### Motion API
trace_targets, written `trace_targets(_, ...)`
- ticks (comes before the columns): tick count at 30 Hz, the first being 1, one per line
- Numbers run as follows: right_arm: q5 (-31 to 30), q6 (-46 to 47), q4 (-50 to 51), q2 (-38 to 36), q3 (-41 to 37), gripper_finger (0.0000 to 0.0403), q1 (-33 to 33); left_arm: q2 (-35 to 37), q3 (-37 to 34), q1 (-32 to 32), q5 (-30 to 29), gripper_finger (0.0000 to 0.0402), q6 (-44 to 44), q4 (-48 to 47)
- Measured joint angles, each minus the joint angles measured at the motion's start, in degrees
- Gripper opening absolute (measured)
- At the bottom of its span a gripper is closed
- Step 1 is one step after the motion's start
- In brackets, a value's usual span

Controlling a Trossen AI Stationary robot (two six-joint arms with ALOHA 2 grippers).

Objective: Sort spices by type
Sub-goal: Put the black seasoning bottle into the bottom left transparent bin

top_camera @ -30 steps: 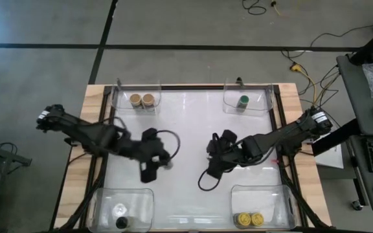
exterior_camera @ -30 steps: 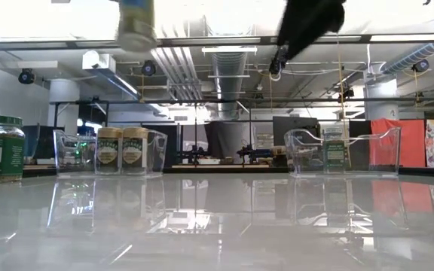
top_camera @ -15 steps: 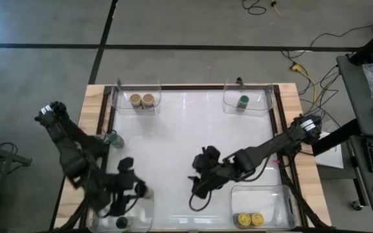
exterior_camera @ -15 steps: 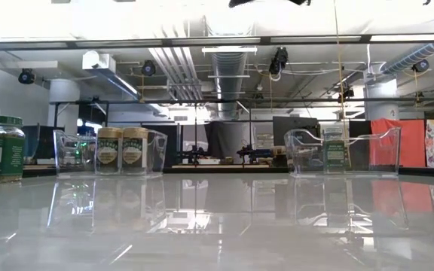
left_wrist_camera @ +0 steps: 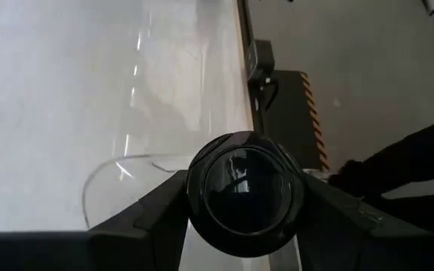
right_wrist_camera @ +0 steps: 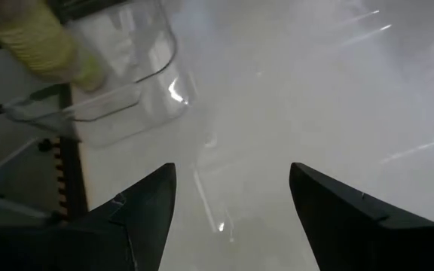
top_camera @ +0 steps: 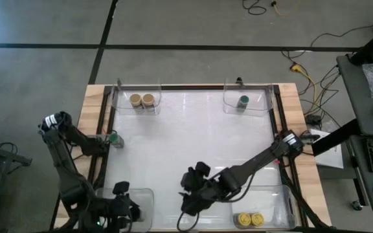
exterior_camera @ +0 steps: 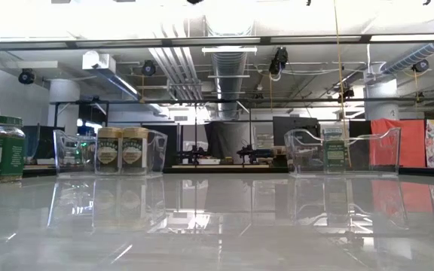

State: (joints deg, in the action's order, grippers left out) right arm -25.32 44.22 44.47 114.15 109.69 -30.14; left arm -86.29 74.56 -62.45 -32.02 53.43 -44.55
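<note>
A: The left claw (left_wrist_camera: 243,218) grips a black-lidded jar (left_wrist_camera: 245,192) between its fingers, right over the clear tub (top_camera: 142,197) at the desk's near left corner.

B: So it's mid-delivery?

A: I'd judge so. Next it should lower into that tub and let go, gently, so the jar stands.

B: And the right claw (right_wrist_camera: 232,203)?

A: Wide and empty, hovering near the near edge beside the tub with the yellow-lidded jars (top_camera: 249,220).

B: Anything left over?

A: A green-lidded jar (top_camera: 113,137) stands loose by the left edge; its partner (top_camera: 243,101) sits in the far right tub.
</note>
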Motion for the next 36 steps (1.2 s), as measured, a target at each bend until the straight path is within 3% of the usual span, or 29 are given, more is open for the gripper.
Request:
trace_targets(7,-0.24,1.33,1.45,1.22,2.12,0.0249,-2.61,-6.64,0.31,-2.57,-0.3,0.0194,7.92,0.15)
trace_targets(15,-0.24,2.73,5.33,0.7,2.45,0.0249,-5.38,-13.49,0.7,-4.81,-4.56,0.0194,12.18,0.95)
trace_targets(25,-1.72,11.78,5.9,0.92,2.45,0.0249,-12.57,-14.71,0.68,-4.99,-3.72,0.0194,13.7,-0.18)
trace_targets(36,-1.88,14.33,6.34,0.96,2.45,0.0247,-13.36,-15.79,-0.13,-5.12,-1.79,0.0194,16.74,-0.16)
